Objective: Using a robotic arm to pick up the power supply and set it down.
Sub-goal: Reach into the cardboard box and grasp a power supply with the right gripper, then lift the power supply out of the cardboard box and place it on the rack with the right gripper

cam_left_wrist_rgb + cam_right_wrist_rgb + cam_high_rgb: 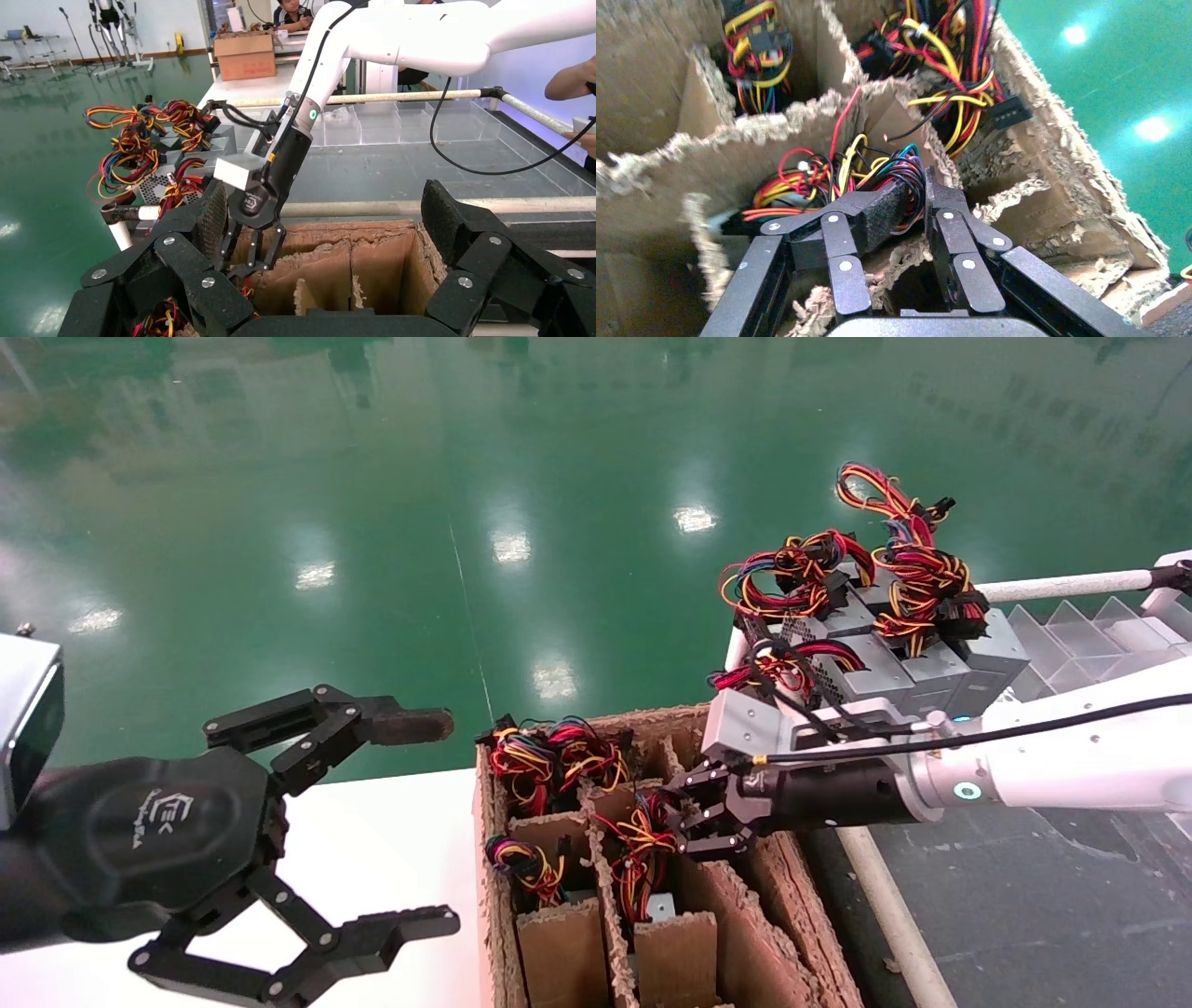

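Note:
The robotic arm (1071,766), white with a black wrist, reaches from the right into a torn cardboard box (792,896) with dividers. Its right gripper (684,822) is down in a middle compartment. In the right wrist view the right gripper (916,186) is shut on the red, yellow and black wire bundle (828,168) of a power supply. A bit of that power supply's grey metal (659,907) shows deep in the compartment; the rest is hidden. My left gripper (447,822) hangs open and empty left of the box, and its view shows the right gripper (249,263) in the box.
Several grey power supplies (913,658) with wire bunches stand in a row on a railed bench behind the box. Other box compartments hold more wired units (549,761). A white tabletop (372,840) lies left of the box. A person's arm (569,81) shows at the bench's far side.

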Controlling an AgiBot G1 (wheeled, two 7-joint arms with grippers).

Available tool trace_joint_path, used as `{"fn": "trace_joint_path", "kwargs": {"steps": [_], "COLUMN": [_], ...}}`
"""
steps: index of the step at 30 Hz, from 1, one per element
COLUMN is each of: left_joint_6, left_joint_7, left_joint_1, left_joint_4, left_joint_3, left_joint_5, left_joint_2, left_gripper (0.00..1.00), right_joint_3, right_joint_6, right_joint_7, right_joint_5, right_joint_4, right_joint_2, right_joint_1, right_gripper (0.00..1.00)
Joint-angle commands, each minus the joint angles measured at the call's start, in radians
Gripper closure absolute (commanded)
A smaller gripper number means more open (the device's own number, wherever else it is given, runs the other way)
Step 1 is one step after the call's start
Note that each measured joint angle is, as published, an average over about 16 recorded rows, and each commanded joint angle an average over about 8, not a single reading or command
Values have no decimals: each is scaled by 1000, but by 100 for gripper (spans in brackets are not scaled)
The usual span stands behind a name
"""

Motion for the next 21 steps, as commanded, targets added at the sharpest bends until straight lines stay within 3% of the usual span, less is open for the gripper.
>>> {"fn": "trace_joint_path", "kwargs": {"steps": [1,8,21], "left_joint_6": [0,0,0], "left_joint_7": [0,0,0], "left_joint_1": [0,0,0], "left_joint_4": [0,0,0], "left_joint_3": [0,0,0], "left_joint_5": [0,0,0], "left_joint_2": [0,0,0], "left_gripper": [0,0,0], "right_joint_3": [7,27,37], "right_joint_6": [-3,-93,-261], "right_joint_7": [4,32,30], "right_joint_5": [13,88,170], "right_joint_4": [-3,-117,-452], "right_joint_2": [6,6,-35], "right_joint_1": [-5,6,61], "right_gripper": [100,100,100]}}
